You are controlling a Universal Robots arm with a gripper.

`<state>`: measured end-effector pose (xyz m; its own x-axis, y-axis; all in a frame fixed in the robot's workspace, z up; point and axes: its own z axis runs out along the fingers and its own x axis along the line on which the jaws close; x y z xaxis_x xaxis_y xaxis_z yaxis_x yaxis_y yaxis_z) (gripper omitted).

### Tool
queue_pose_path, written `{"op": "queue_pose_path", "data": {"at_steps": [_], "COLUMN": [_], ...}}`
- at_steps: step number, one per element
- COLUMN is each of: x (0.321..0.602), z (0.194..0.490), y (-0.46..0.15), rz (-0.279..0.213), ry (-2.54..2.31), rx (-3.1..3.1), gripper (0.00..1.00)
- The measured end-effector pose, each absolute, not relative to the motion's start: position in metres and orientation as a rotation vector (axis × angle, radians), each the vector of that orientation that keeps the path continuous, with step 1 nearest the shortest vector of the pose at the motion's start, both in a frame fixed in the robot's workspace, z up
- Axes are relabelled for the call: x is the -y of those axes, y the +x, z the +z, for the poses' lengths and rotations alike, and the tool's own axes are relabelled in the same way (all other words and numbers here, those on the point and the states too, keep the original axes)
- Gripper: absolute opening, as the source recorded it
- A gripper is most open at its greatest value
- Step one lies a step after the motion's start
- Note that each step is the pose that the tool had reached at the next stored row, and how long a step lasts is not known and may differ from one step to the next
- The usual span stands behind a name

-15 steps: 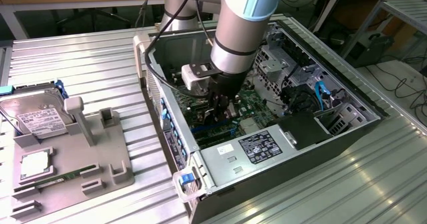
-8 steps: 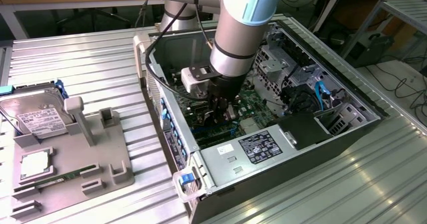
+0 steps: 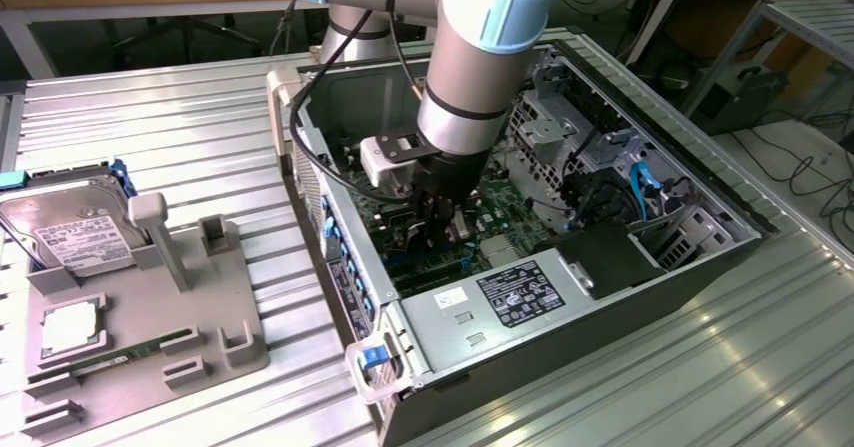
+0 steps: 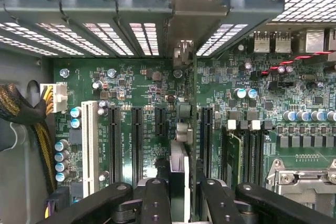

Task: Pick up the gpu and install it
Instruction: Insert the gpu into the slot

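The gpu point(image 4: 182, 145) shows edge-on in the wrist view, a thin green board with its metal end bracket point(image 4: 181, 53) against the case's rear slot openings. It stands upright over the motherboard point(image 4: 131, 85), between two black expansion slots point(image 4: 160, 121). My gripper point(image 4: 186, 195) is shut on the card, with a black finger point(image 4: 156, 200) on each side of it. In the exterior view my gripper point(image 3: 441, 225) reaches down into the open computer case point(image 3: 340, 267), close above the board. I cannot tell whether the card's edge sits in a slot.
A yellow and black cable bundle point(image 4: 21, 114) and a white slot point(image 4: 89, 145) lie beside the card. The power supply point(image 3: 514, 297) and blue cables point(image 3: 641, 192) crowd the case. Outside it, a grey fixture point(image 3: 147, 327) holds a hard drive point(image 3: 74, 232) and a memory stick point(image 3: 114, 362).
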<state>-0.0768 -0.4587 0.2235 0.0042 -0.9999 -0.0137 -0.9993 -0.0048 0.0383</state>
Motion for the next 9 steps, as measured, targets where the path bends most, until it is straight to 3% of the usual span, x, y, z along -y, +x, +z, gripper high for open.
{"op": "queue_pose_path", "data": {"at_steps": [6,7,9], "x": [0.4585,0.4587,0.4587], "z": [0.2228,0.2235,0.2259], "y": [-0.0769,-0.077,-0.0769], "rz": [-0.058,-0.057,-0.056], "ry": [2.215,2.214,2.214], "rx": [2.205,2.205,2.204], "gripper": [0.29,0.35,0.35]}}
